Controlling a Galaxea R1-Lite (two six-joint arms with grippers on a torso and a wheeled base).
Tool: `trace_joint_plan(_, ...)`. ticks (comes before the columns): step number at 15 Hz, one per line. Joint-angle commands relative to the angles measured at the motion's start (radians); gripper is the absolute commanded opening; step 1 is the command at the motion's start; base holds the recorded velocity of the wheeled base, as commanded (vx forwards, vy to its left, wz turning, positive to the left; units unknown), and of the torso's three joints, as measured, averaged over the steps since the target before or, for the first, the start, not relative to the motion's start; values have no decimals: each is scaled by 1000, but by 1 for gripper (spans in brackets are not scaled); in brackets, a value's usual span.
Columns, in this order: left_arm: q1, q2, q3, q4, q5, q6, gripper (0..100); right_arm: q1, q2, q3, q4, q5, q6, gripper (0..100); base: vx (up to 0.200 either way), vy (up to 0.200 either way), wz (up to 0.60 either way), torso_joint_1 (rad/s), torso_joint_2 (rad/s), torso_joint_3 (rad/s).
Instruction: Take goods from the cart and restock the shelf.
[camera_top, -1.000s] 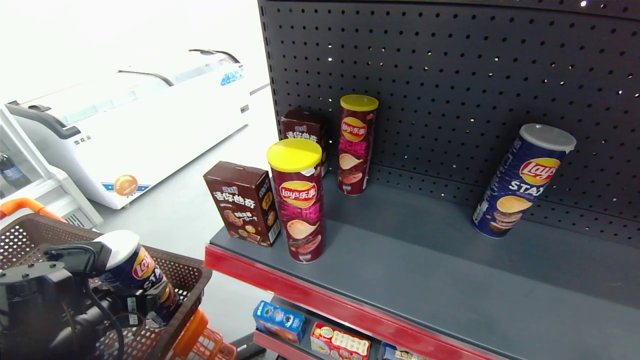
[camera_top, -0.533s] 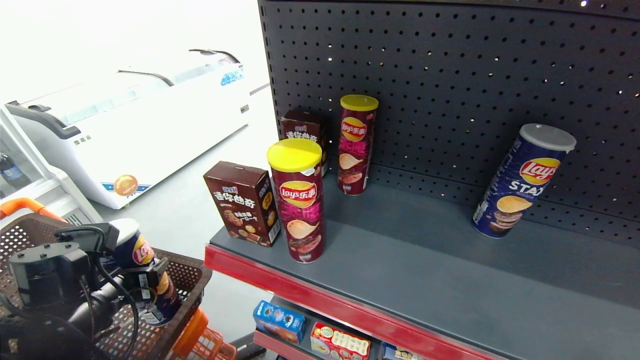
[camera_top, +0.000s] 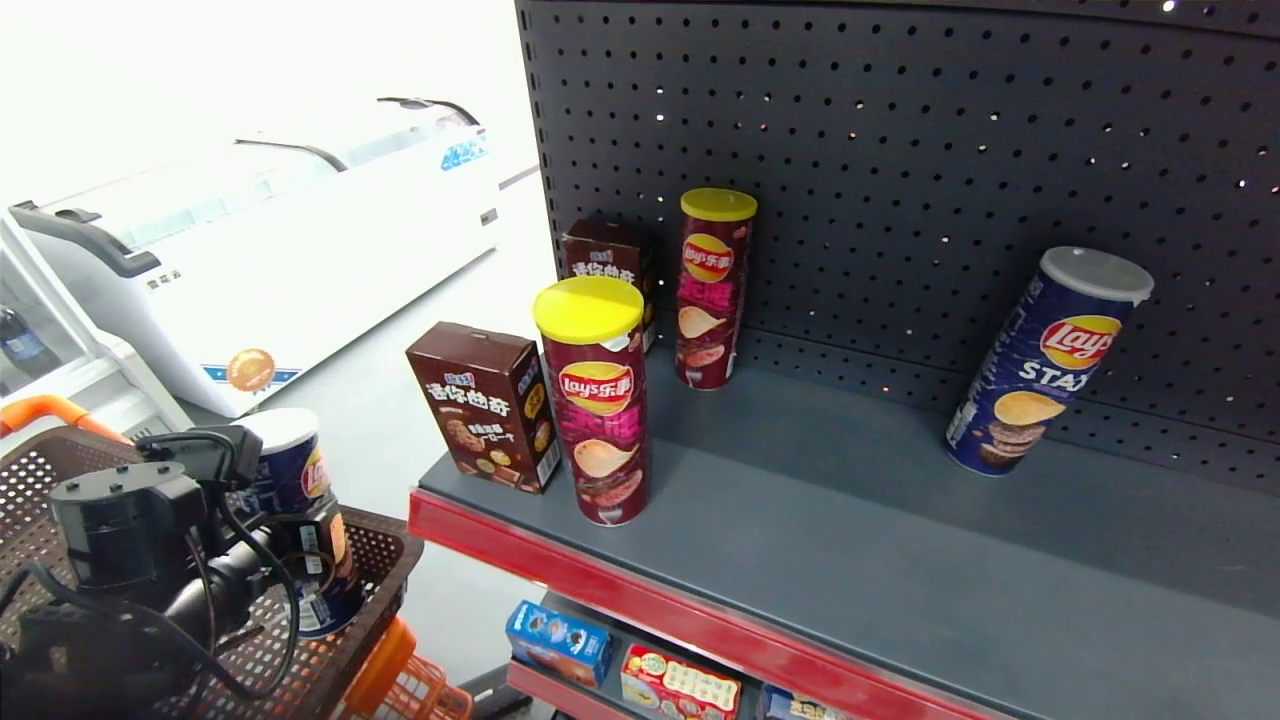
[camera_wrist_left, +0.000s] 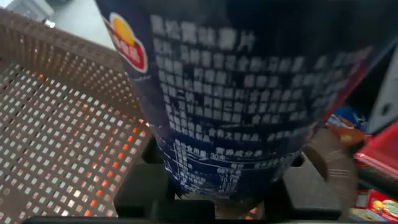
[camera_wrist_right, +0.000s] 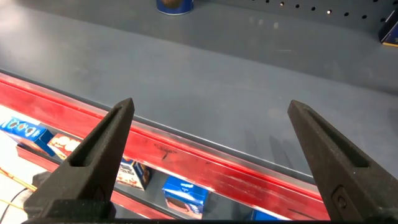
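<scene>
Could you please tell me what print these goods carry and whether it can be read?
Shelf blue can: logo and one large word, legible; the rest too small.
Front red can, back red can: logo legible; small print not.
Front brown box, back brown box: large characters, clearest in front.
Held can: dense fine print, blurred.
Freezer: lettering and sticker, too small.
Lower packs: too small.
Numbers, price signs: none readable.

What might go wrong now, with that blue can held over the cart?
The left claw grips the blue can low down, so it may tip or slip. On the way over, it could bump the shelf's red edge or topple the yellow-lidded can near the front.
</scene>
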Motion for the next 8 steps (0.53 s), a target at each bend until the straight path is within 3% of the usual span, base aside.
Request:
trace_joint_plan(1,-56,-144,1,56,-3,4,0,0,0,-2,-1,0,-1,100,0,0,0,0,0,0)
trace_joint_plan(2,-56,-147,1,61,-3,4,0,0,0,0,-1,0,-1,100,0,0,0,0,0,0)
trace_joint_plan(3,-102,-259,-6,160,-5,2,0,0,0,-2,-1,0,-1,100,0,0,0,0,0,0)
trace_joint_plan(8,-245,-520,-11,341,-65,1,0,0,0,0,-1,0,-1,100,0,0,0,0,0,0)
